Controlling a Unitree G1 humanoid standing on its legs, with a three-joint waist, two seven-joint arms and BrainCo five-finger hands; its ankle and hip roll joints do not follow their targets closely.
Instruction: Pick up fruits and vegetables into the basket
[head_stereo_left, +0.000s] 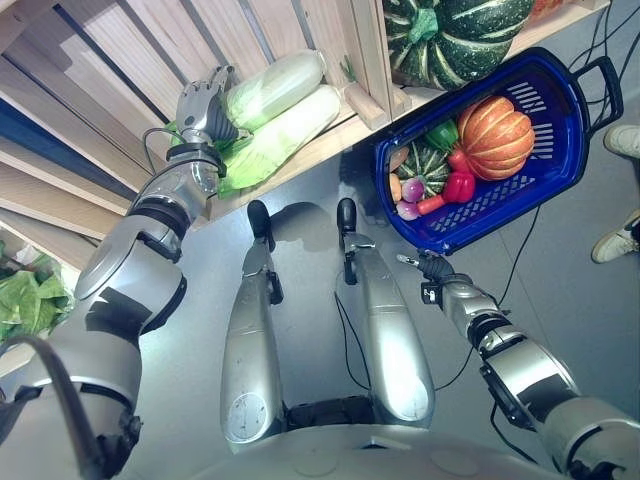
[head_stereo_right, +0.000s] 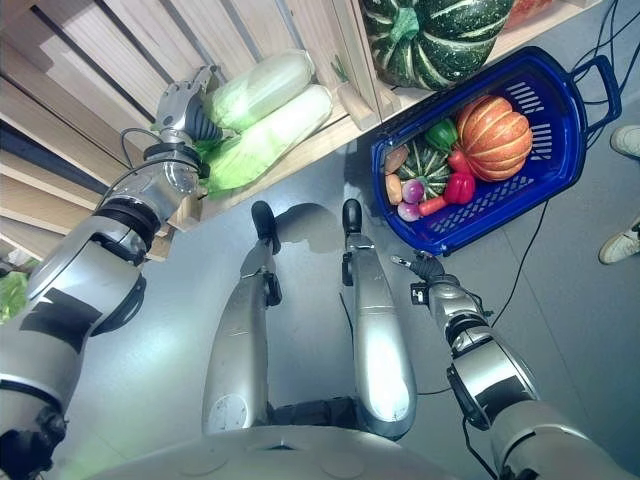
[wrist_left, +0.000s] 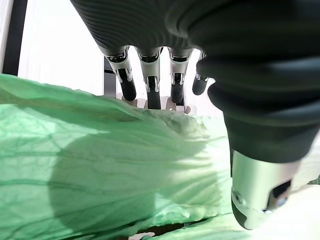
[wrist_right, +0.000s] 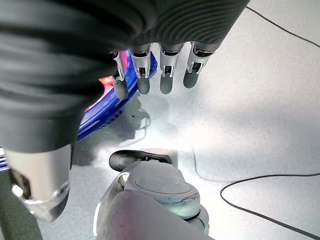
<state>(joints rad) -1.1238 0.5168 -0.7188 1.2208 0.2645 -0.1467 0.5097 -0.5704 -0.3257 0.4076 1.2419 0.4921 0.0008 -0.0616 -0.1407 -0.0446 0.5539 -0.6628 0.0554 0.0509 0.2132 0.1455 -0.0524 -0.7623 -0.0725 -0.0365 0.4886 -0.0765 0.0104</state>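
Note:
Two long pale-green cabbages lie on the wooden shelf, one (head_stereo_left: 277, 87) above the other (head_stereo_left: 278, 138). My left hand (head_stereo_left: 203, 108) is at their leafy ends; its fingers (wrist_left: 150, 85) reach straight over the green leaves (wrist_left: 100, 165), thumb alongside, open. The blue basket (head_stereo_left: 500, 222) is up off the floor in front of the shelf. It holds an orange pumpkin (head_stereo_left: 495, 137), a small striped squash (head_stereo_left: 424, 168), a red pepper (head_stereo_left: 458, 186), a green pepper (head_stereo_left: 441, 133) and smaller vegetables. My right hand (head_stereo_left: 432, 268) hangs just in front of the basket's near wall (wrist_right: 107, 102), fingers (wrist_right: 167, 75) relaxed and empty.
A large dark-green pumpkin (head_stereo_left: 455, 35) sits on the shelf right above the basket. Leafy greens (head_stereo_left: 30, 295) lie on a lower shelf at far left. A person's shoes (head_stereo_left: 620, 240) stand on the grey floor to the right of the basket.

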